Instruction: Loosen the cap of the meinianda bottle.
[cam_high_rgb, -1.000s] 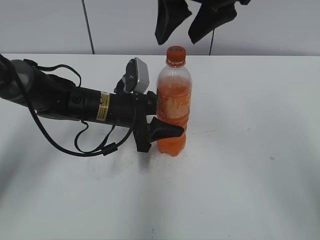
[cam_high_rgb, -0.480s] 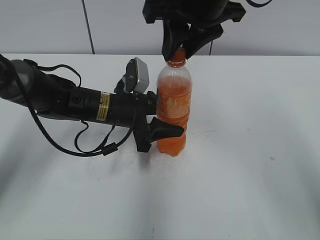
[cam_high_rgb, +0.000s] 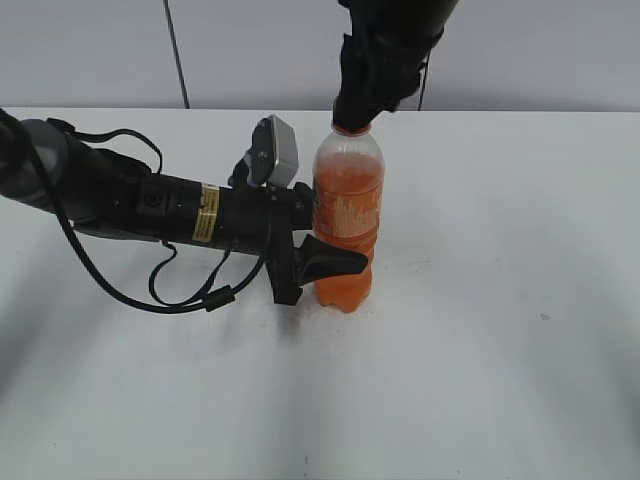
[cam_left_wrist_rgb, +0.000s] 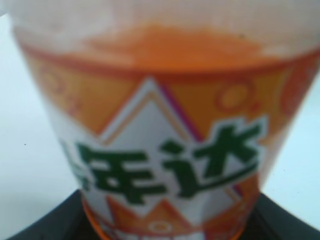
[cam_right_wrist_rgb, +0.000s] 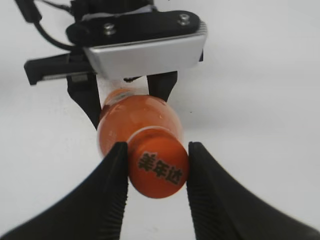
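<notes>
The meinianda bottle (cam_high_rgb: 347, 215) stands upright on the white table, full of orange soda. My left gripper (cam_high_rgb: 338, 258) reaches in level from the left and is shut on the bottle's lower waist. In the left wrist view the label (cam_left_wrist_rgb: 160, 125) fills the frame, with the dark jaws (cam_left_wrist_rgb: 165, 231) at both bottom corners. My right gripper (cam_high_rgb: 358, 112) hangs from above over the bottle's top and hides the cap in the exterior view. In the right wrist view the orange cap (cam_right_wrist_rgb: 159, 168) sits between the two black fingers (cam_right_wrist_rgb: 157, 152), which touch both of its sides.
The left arm (cam_high_rgb: 150, 205), its looping black cable (cam_high_rgb: 150, 295) and its silver camera block (cam_high_rgb: 272, 150) lie left of the bottle. White table (cam_high_rgb: 500, 330) spreads around it, with a grey panelled wall (cam_high_rgb: 90, 50) behind.
My right gripper has come down from above the bottle and closed round the cap, which showed a second ago. The left gripper and the bottle have not moved.
</notes>
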